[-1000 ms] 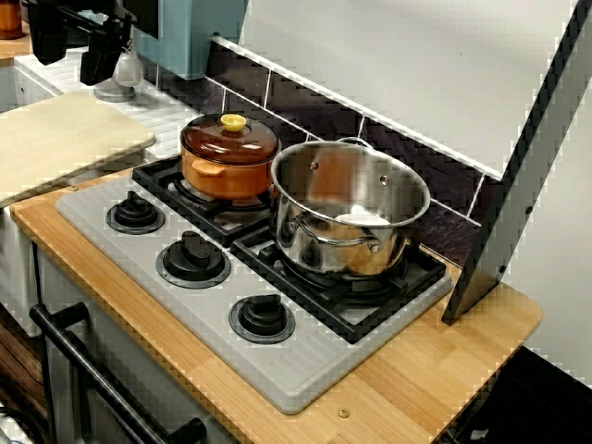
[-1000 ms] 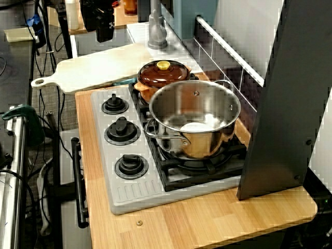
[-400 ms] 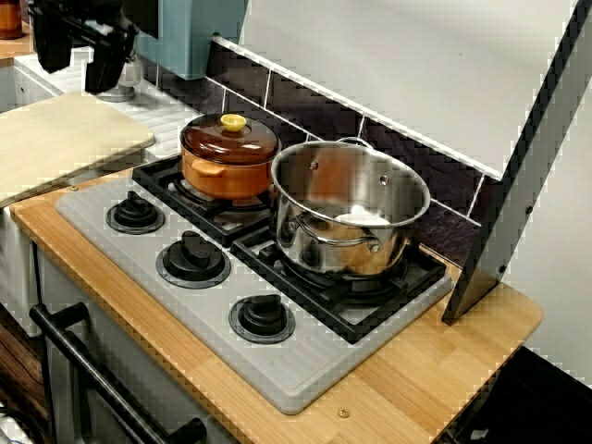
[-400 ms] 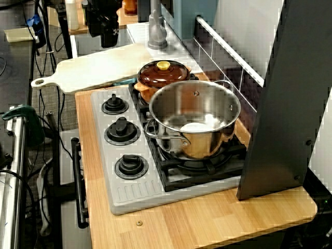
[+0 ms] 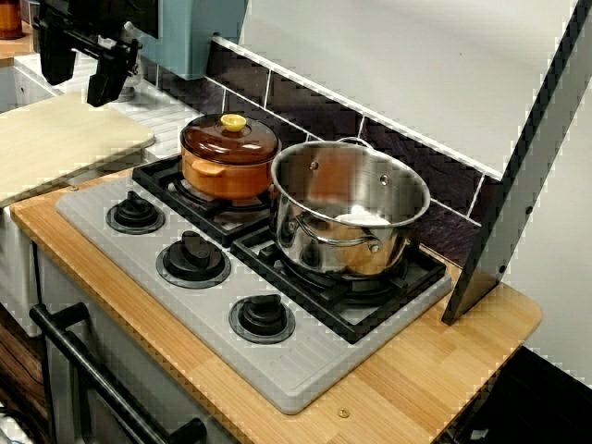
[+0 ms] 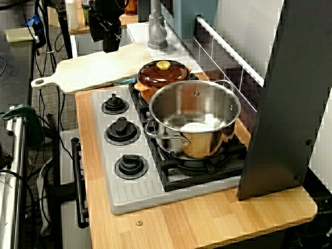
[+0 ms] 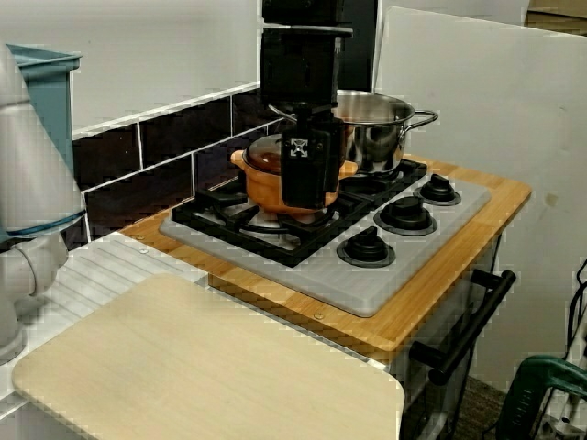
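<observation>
My black gripper [image 5: 76, 76] hangs open at the far left of the front corner view, above the back edge of a pale wooden cutting board [image 5: 55, 139]. Nothing is between its two fingers. The high side view shows the gripper [image 6: 106, 40] over the board [image 6: 98, 67], short of the stove. In the view across the cutting board, the gripper [image 7: 308, 197] stands in front of an orange-brown lidded pot [image 7: 259, 179] and partly hides it. That pot [image 5: 228, 157] has a yellow knob and sits on the back burner. Beside it stands a steel pot [image 5: 347, 208] with something white [image 5: 363, 218] inside.
The grey stove top [image 5: 305, 370] has three black knobs [image 5: 193, 257] along its front. A dark slanted panel [image 5: 518, 185] stands at the right end of the wooden counter. A grey tap base [image 6: 157, 31] and a teal box [image 5: 190, 32] stand behind the board.
The gripper has come lower and a little toward the stove, still open, above the cutting board. The pots have not moved.
</observation>
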### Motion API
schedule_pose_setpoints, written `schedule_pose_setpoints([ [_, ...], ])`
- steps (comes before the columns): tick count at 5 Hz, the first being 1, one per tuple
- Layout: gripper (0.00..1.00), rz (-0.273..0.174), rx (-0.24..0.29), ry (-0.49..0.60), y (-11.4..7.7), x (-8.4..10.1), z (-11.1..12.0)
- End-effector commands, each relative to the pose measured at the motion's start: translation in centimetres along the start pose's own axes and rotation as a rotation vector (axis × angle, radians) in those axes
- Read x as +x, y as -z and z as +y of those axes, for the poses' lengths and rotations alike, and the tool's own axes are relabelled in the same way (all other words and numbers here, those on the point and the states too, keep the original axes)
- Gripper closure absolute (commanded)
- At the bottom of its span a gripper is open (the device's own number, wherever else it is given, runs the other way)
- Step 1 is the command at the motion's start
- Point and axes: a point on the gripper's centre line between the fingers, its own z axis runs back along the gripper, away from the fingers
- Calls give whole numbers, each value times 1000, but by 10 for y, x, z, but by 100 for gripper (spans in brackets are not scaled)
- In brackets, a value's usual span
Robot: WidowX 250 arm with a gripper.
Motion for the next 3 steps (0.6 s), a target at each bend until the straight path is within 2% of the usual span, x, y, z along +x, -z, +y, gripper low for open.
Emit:
schedule_pose_setpoints([
  [1,9,-41,3,15,-12,2,11],
  [2,11,-44,0,25,-7,4,9],
  [3,21,-32,-2,27,0,10,9],
])
